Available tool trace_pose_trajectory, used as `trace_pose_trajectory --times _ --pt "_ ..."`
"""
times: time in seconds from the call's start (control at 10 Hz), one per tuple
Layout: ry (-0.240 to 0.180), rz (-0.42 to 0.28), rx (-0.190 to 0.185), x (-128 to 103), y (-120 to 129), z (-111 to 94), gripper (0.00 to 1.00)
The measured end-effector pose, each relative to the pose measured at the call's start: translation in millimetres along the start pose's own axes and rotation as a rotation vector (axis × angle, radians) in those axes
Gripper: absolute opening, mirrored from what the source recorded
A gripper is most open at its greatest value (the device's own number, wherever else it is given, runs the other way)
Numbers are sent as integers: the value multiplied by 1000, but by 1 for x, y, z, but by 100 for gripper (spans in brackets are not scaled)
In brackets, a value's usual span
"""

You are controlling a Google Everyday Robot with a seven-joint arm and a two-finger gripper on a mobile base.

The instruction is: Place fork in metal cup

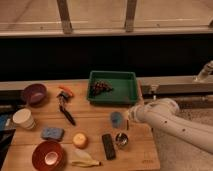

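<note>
My gripper (129,117) is at the end of the white arm that reaches in from the right. It hovers just right of the blue cup (116,119) and is shut. A slim sliver, the fork (127,125), hangs down from it and is mostly hidden by the wrist. The metal cup (121,139) stands upright on the wooden table (145,155), a little in front of and below the gripper, next to the black remote (108,146).
A green tray (125,90) holding grapes (100,88) sits behind. To the left lie a black-handled utensil (65,111), purple bowl (33,93), white cup (23,119), blue sponge (52,133), orange fruit (80,140), red bowl (48,155) and banana (85,162).
</note>
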State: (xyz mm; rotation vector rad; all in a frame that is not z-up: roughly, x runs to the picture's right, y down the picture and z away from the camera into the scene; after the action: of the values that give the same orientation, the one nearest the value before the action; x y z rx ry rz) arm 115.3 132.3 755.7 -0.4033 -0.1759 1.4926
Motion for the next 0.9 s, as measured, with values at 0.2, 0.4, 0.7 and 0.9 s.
trace_pose_trajectory --times 0.2,0.4,0.7,0.9 --pt "3 2 -1 -1 0 1 0" --pt "10 -13 2 -12 1 7 0" --pt "14 -36 21 -19 -2 1 0" --pt "31 -55 47 -21 -2 -7 0"
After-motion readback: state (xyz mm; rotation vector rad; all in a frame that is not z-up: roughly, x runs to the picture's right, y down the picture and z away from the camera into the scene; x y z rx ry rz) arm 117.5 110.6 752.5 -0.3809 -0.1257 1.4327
